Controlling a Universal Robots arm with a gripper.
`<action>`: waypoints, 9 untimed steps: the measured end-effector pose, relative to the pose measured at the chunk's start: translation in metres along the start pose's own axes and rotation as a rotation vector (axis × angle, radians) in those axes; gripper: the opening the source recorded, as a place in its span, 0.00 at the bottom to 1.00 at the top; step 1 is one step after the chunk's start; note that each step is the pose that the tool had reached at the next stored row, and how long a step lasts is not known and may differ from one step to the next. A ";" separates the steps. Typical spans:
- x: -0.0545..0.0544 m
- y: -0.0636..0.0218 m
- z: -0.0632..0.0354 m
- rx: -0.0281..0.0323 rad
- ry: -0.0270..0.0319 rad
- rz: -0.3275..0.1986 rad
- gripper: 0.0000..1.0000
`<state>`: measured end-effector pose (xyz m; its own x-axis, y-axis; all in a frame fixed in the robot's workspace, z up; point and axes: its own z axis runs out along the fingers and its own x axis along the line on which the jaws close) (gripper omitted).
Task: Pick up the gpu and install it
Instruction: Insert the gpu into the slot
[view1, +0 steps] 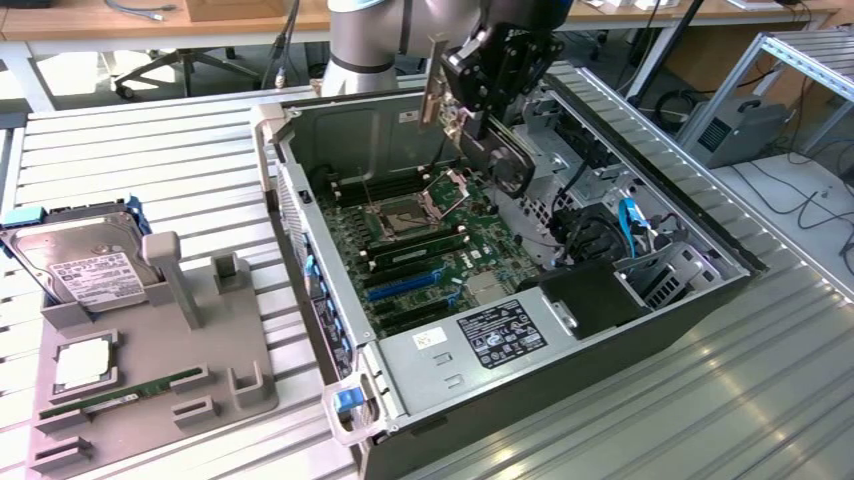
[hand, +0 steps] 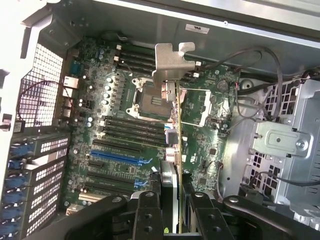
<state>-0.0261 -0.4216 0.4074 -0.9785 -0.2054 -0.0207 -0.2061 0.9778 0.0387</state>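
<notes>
**Exterior view.** You are holding the gpu (view1: 447, 108) clamped on edge in the gripper (view1: 467, 118). It is hanging in the air above the open computer case (view1: 454, 390), over the far part of the motherboard (view1: 427, 235) near the arm's base. So the pick-up is looking done, and the install is not: the card is touching nothing. The blue slots (view1: 400, 288) are sitting bare, nearer the power supply (view1: 501, 335). On the exterior view's left, the grey holder (view1: 247, 385) is carrying the hard drive (view1: 87, 262) and the RAM stick (view1: 123, 392), both well apart from the work. For room, the case walls are hemming you in on all sides. A tangle of cables (view1: 607, 235) is crowding the exterior view's right side of the opening. Above the board itself, the space is looking open.

**Wrist view.** You are looking along the gpu (hand: 172, 75) edge-on, its metal bracket at the far end. The dark fingers (hand: 147, 215) are pinching the near end of the card on both faces. Beneath the card, the CPU socket (hand: 150, 102) is lying just beside its line. The long blue slot (hand: 120, 157) is lying off to one side, apart from the card's edge, so by my reading the card is not yet lined up with it. The perforated rear slot covers (hand: 42, 170) are bounding the board on one flank. The drive cage (hand: 290, 140) and loose cables (hand: 250, 62) are bounding the other. The bracket end is the edge most likely to catch.
</notes>
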 end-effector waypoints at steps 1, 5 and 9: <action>0.000 0.0000 0.0000 -0.0001 0.0002 -0.006 0.27; 0.000 0.0000 0.0000 -0.0007 0.0014 -0.038 0.27; 0.000 0.0000 0.0000 -0.0012 0.0023 -0.060 0.27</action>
<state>-0.0261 -0.4216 0.4074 -0.9645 -0.2634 -0.0207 -0.2640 0.9637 0.0387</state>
